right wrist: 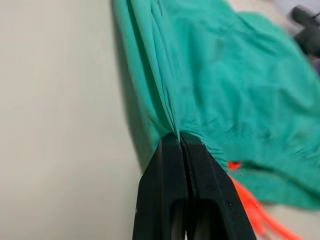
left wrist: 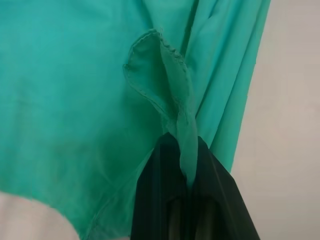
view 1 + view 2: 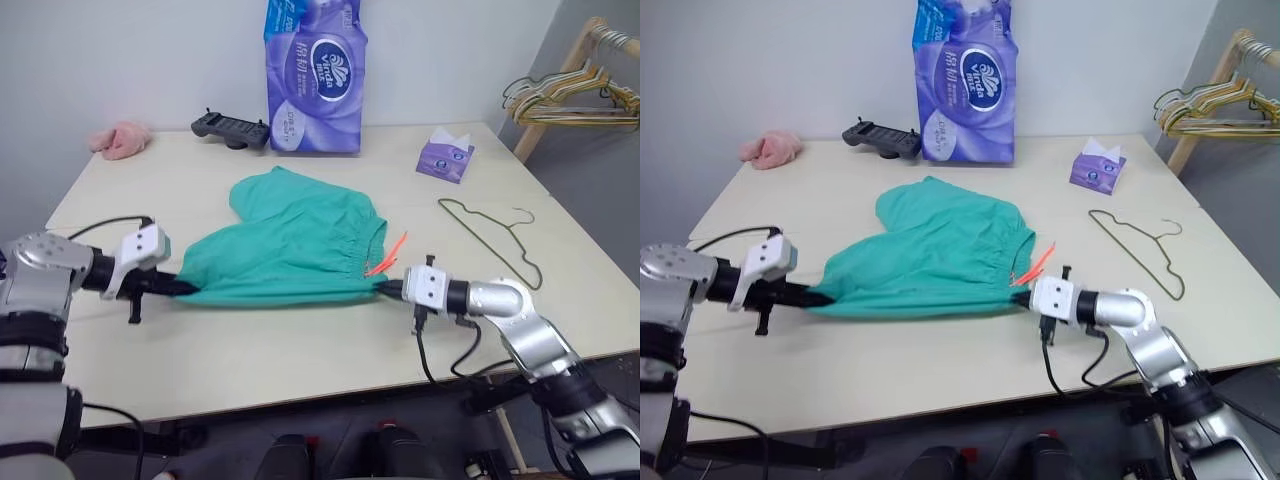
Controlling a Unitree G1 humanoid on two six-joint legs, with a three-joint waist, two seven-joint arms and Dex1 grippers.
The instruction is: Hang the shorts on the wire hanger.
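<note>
Left gripper (image 3: 185, 288) clenched on shorts (image 3: 290, 250) hem; right gripper (image 3: 385, 287) clenched on waistband corner. Shorts stretched flat between fingers on table (image 3: 300, 360). Wire hanger (image 3: 495, 238) beyond right fingers, well apart. Risks: thin pinch slipping when lifted; orange drawstring (image 3: 388, 255) snagging hanger.

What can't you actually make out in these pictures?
- Table under the shorts: hidden by the cloth, both eye views.
- Hanger rack: cut off by the right edge, eye views.
- Black device: blurred and cut off, right wrist view.
- Print on the tissue pack: too small to read.
- Drawstring: its end runs off the edge, right wrist view.
</note>
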